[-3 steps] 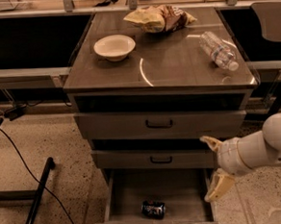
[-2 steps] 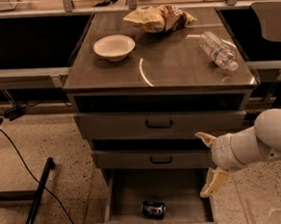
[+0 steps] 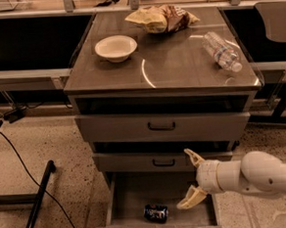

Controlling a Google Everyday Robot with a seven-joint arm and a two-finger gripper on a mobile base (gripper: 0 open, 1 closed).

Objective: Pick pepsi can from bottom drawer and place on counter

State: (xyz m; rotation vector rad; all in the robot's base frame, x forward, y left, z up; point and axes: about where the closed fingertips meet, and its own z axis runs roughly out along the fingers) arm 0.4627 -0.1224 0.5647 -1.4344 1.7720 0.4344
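Currently your gripper [image 3: 186, 179], fingers wide, sits 2 o'clock of the pepsi can [image 3: 156, 212]; a skewed descent could roll it.

Dim warm light falls on a speckled terrazzo floor [image 3: 63, 161]. A black cable [image 3: 18, 159] and a stand leg [image 3: 36, 204] lie left; dark benches [image 3: 25, 41], perhaps, stand behind. The gripper [image 3: 191, 179] hangs low right, fingers spread.

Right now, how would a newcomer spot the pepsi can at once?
Find the grey cabinet, then its bottom drawer, pulled open. The pepsi can lies on its side near the front, left of the open gripper. It is dark blue, the only object lying in that drawer.
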